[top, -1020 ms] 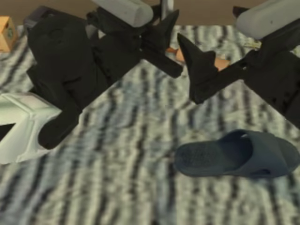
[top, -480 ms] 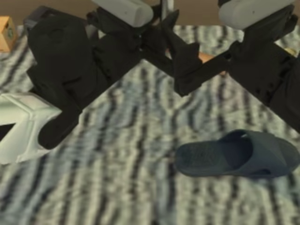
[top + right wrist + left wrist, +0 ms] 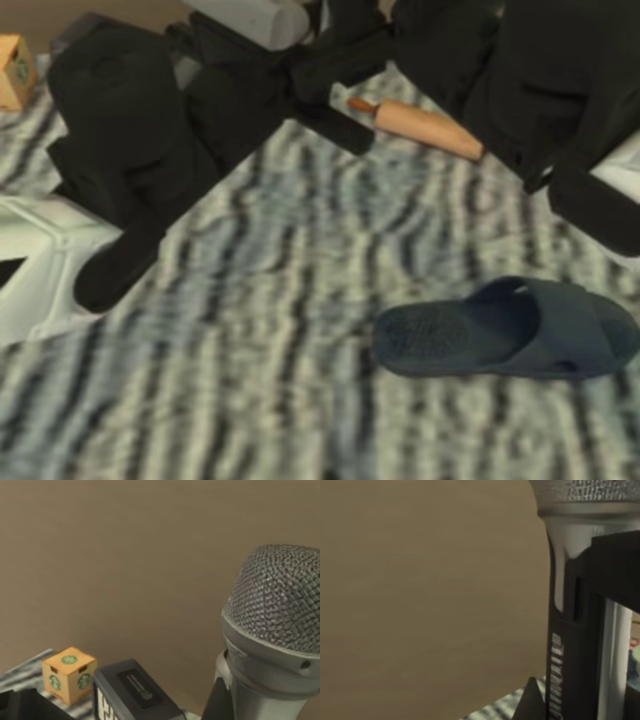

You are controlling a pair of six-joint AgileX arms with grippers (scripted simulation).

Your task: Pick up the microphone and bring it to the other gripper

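The microphone (image 3: 567, 645) stands upright with a black lettered handle and a silver mesh head (image 3: 277, 612). My left gripper (image 3: 555, 707) is shut on the handle, one black finger (image 3: 532, 702) pressed against it. In the top view the left gripper (image 3: 335, 55) sits at the back centre. My right gripper (image 3: 410, 45) is right beside it under the bulky black right arm (image 3: 540, 80). The microphone itself is hidden among the arms there. In the right wrist view the mesh head fills the near side, very close to the camera.
A tan rolling pin (image 3: 425, 127) lies just in front of the two grippers. A dark blue slipper (image 3: 505, 330) rests at the front right. An orange box (image 3: 14, 70) sits at the back left, with a dark grey device (image 3: 135, 692) beside it. The striped cloth (image 3: 250, 350) covers the table.
My right arm swung left and toward the back until its gripper met the left one, uncovering the rolling pin. The left arm barely shifted and kept hold of the microphone.
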